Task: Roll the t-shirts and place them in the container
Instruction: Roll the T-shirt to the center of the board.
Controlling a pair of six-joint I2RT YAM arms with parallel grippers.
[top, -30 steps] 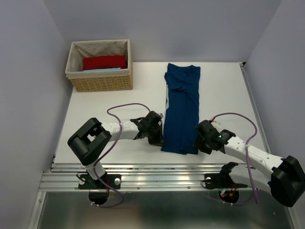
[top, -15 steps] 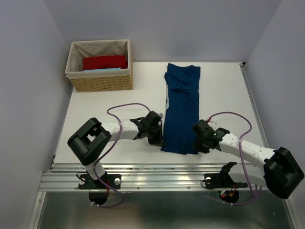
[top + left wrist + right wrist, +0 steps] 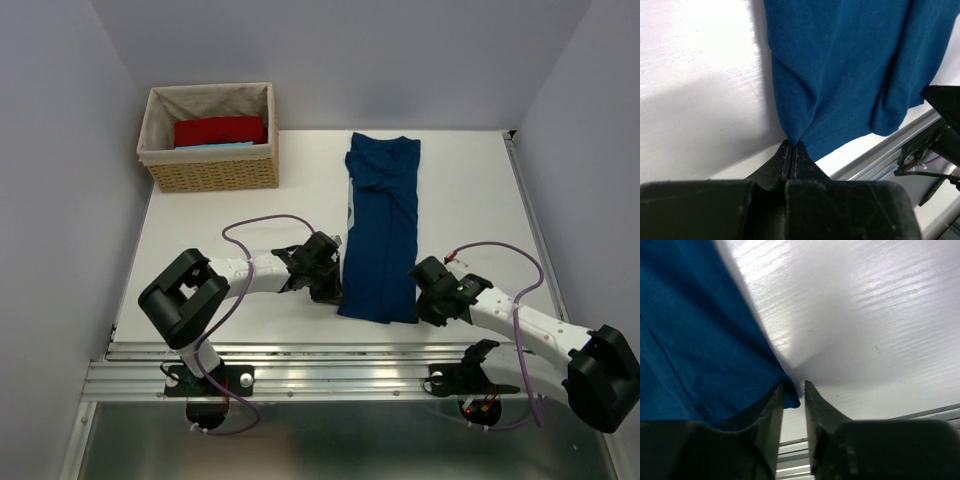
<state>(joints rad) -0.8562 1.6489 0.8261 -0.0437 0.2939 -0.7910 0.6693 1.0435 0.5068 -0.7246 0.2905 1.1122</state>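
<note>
One t-shirt point(image 3: 381, 225) corner sits clamped in the left pincer point(image 3: 791, 150).

1 table point(image 3: 470, 190) carries everything. There are 3 cloth pieces: 1 navy t-shirt point(image 3: 382, 225) stretched from the far edge toward the near edge, and 1 red piece point(image 3: 220, 130) and 1 light-blue piece point(image 3: 215, 146) inside 1 wicker basket point(image 3: 212, 175) at the far left corner. 2 arms are at the near edge, with 1 left gripper point(image 3: 338, 297) and 1 right gripper point(image 3: 418, 300). There are 2 purple cables point(image 3: 265, 220), 1 per arm.
</note>
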